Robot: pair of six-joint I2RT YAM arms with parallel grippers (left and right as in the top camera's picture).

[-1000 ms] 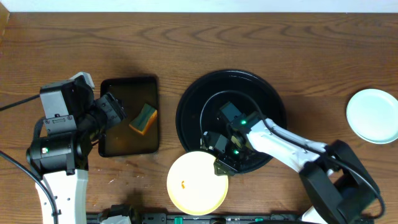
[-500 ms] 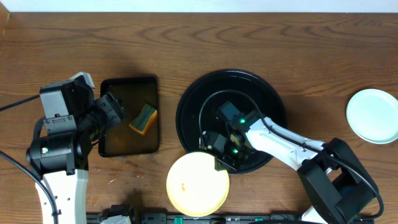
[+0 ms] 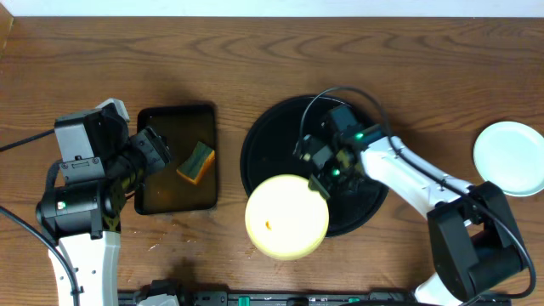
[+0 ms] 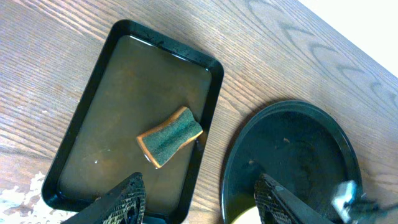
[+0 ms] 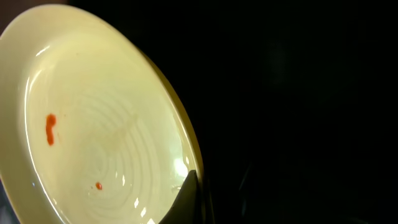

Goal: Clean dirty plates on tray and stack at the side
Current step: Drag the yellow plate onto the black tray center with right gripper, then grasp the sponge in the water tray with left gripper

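Observation:
A cream-yellow dirty plate (image 3: 287, 217) with small orange-red smears hangs over the front left rim of the round black tray (image 3: 272, 136). My right gripper (image 3: 321, 183) is shut on the plate's right rim. The right wrist view shows the plate (image 5: 93, 124) tilted, a dark finger (image 5: 186, 199) lying on its inner edge, and the tray (image 5: 298, 93) dark behind it. My left gripper (image 4: 199, 202) stands open above the rectangular tray, holding nothing. A second pale plate (image 3: 508, 158) lies on the table at the far right.
A small rectangular black tray (image 3: 174, 191) sits left of the round tray, with a green and orange sponge (image 3: 196, 161) lying in it. In the left wrist view the sponge (image 4: 170, 137) is by that tray's (image 4: 93, 124) right edge. The left arm's base is at the front left.
My right gripper has shut on the cream-yellow plate's rim and carried it up and to the right, from the table's front edge to over the tray. The left arm has not moved.

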